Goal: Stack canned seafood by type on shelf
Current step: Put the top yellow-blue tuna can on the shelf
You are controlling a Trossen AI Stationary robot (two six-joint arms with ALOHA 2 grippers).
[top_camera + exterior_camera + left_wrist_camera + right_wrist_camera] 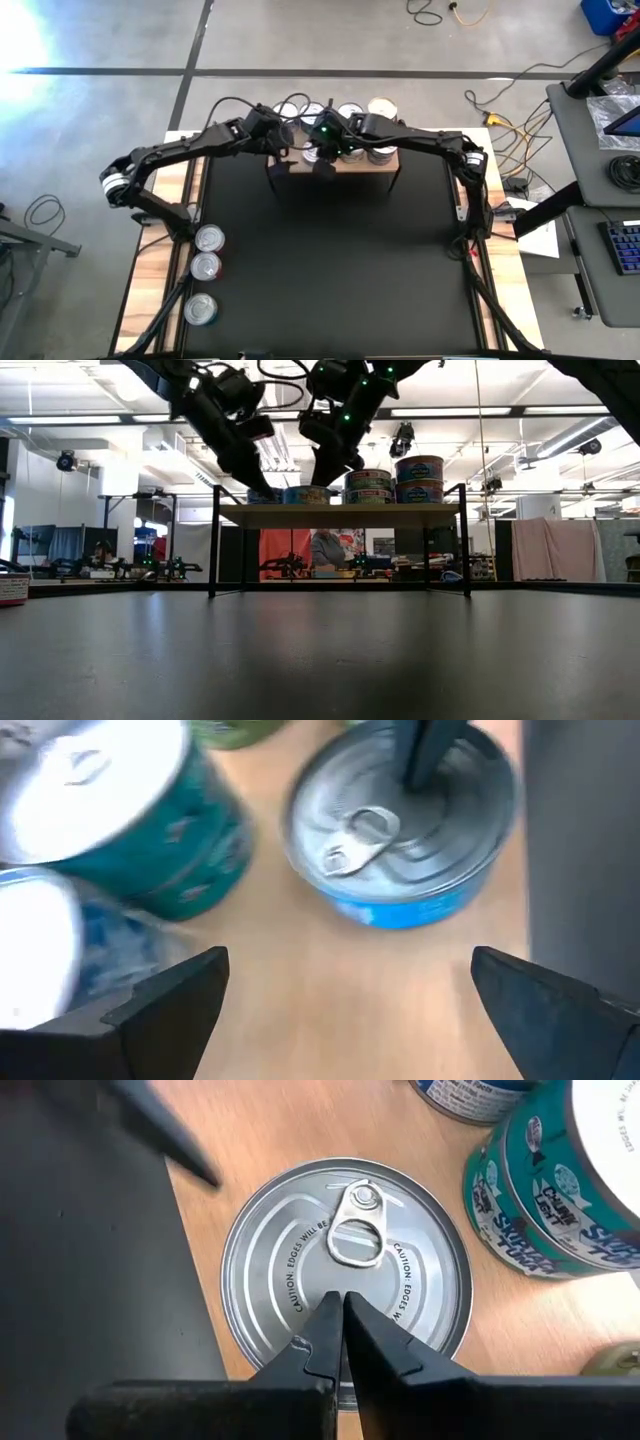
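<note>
Shelf (pixel 385 162) at the far edge of the black mat (pixel 330 270), light wood top on thin black legs; taken as the landmark.

Right gripper (pixel 343 1302) over the shelf's left half, fingers pinched together, tips pressed on the silver lid of a blue-sided tin (pixel 345 1275) lying flat on the wood, just below its pull tab. Nothing between the fingers.

Left gripper (pixel 350 985) also at the shelf's left end, jaws spread wide and empty, hanging just short of that same tin (pixel 400 830); the right arm's closed fingers show planted on its lid.

Teal-labelled tins (pixel 560 1190) stacked two high just behind the blue tin, toward the shelf's back edge. From table height, stacks (pixel 420 478) stand on the shelf's middle and right.

Three more tins (pixel 205 265) in a row well away from the shelf, on the black mat along its left side, near the left arm's base
</note>
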